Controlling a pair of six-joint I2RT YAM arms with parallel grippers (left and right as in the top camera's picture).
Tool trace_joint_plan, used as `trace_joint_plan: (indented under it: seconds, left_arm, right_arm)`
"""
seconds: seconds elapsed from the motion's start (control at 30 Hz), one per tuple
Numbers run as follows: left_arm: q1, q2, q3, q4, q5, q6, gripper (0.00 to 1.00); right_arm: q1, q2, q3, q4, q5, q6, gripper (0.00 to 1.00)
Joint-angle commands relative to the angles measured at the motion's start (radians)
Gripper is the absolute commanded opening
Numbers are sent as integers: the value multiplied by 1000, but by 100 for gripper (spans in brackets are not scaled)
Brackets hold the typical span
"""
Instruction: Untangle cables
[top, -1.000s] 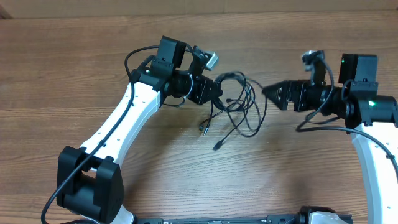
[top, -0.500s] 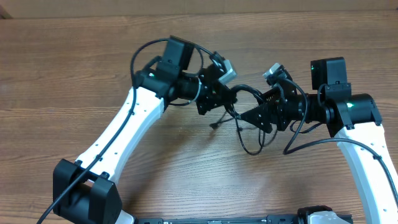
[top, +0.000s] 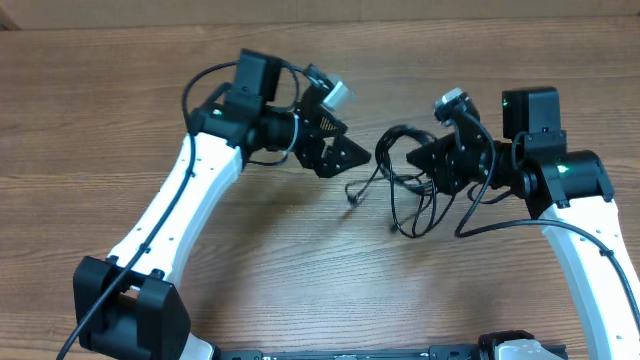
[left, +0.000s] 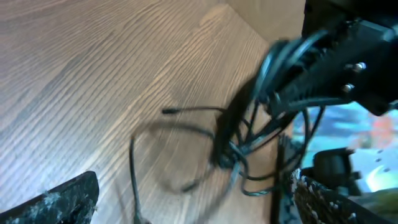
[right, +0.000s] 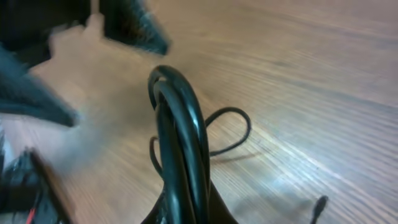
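The right end effector (top: 418, 163) clamps the cables (right: 180, 130), with the left end effector (top: 345, 157) spread apart at their 9 o'clock.

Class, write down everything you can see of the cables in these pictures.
The cables are thin, black, flexible cords that look rubbery and are tangled into one bundle. The right gripper is shut on the bunched strands and holds them up. Loose loops and small plug ends hang toward the wooden table; whether they touch it is unclear. The left gripper is open beside the bundle, apart from it.
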Motion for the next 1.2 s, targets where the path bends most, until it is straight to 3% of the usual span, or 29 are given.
trace_joint_plan:
  seconds: [0.0, 0.13, 0.23, 0.5, 0.57, 0.6, 0.63, 0.7, 0.93, 0.97, 1.03, 1.07, 1.1, 1.13, 1.17]
  left_arm:
    - [16, -29, 23, -2, 154, -57, 100]
    - [16, -29, 23, 23, 153, -58, 100]
    - [16, -29, 23, 83, 152, -108, 100]
    - [16, -29, 23, 272, 137, -276, 100]
    - [16, -29, 23, 288, 138, -289, 78]
    - [16, -29, 23, 287, 138, -288, 38]
    - [16, -29, 23, 286, 138, -289, 19]
    - [16, -29, 23, 286, 145, -288, 4]
    - [16, -29, 23, 286, 145, -288, 4]
    - [16, -29, 23, 286, 145, -288, 4]
    - [16, -29, 23, 282, 136, -289, 4]
    - [16, -29, 23, 275, 126, -289, 4]
    - [16, -29, 23, 256, 98, -289, 4]
    - [16, -29, 23, 237, 81, -288, 4]
    - [16, -29, 23, 206, 54, -277, 4]
  right_arm:
    - [1, -19, 23, 103, 17, 249, 4]
    - [1, -19, 23, 248, -106, 438, 4]
    - [1, -19, 23, 296, -189, 497, 4]
    - [1, -19, 23, 312, -304, 538, 4]
    - [1, -19, 23, 312, -315, 538, 4]
    - [1, -19, 23, 312, -316, 538, 4]
    - [1, -19, 23, 312, -316, 538, 4]
    - [1, -19, 23, 312, -316, 539, 4]
    - [1, -19, 23, 312, -299, 530, 6]
    - [1, -19, 23, 309, -287, 530, 9]
    - [1, -19, 23, 296, -257, 529, 33]
    - [1, -19, 23, 282, -231, 529, 54]
    - [1, -19, 23, 256, -206, 507, 91]
    - [1, -19, 23, 242, -201, 478, 100]
    - [1, -19, 23, 218, -198, 438, 100]
